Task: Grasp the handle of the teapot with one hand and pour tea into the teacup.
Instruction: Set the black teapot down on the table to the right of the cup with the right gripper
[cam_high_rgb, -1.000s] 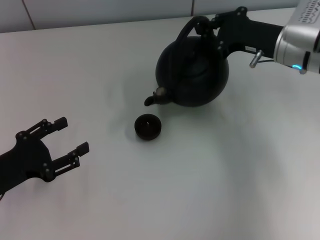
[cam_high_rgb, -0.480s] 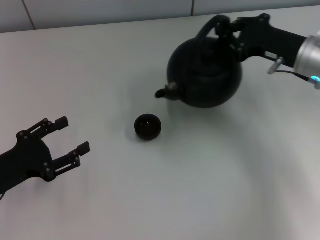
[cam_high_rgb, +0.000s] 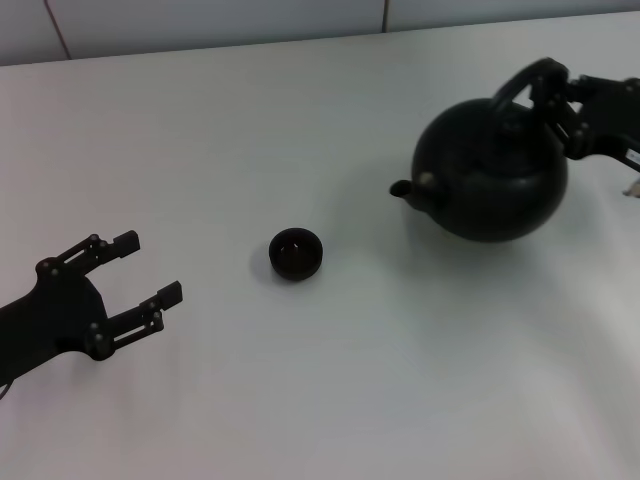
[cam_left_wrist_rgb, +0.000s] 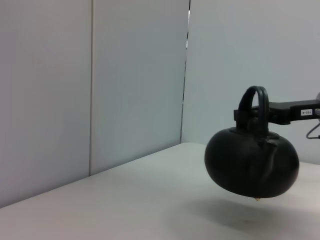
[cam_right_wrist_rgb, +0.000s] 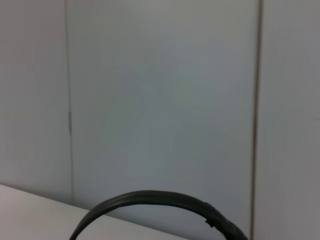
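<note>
Teapot (cam_high_rgb: 490, 180), a round matte-black pot, hangs clear of the white worktop (cam_high_rgb: 330, 380) at the right side of the head view, its shadow cast on the surface beneath it; the left wrist view confirms the gap between its base and the worktop. Its short spout (cam_high_rgb: 402, 189) points toward the robot's left, roughly level. The arched handle (cam_high_rgb: 520, 85) rises over the pot's top and is clamped at its far side by the right claw (cam_high_rgb: 565, 100), whose black fingers close on the band; the right arm enters from the right edge. In the right wrist view only the curved top of the handle (cam_right_wrist_rgb: 155, 202) shows against a pale panelled wall (cam_right_wrist_rgb: 160, 100). The teacup (cam_high_rgb: 295, 253), a small dark handleless bowl, stands upright on the worktop near the centre, well apart from the teapot and to the left of the spout. The left claw (cam_high_rgb: 140, 270) hovers at the lower left of the head view, fingers spread wide and holding nothing, well apart from the teacup.
</note>
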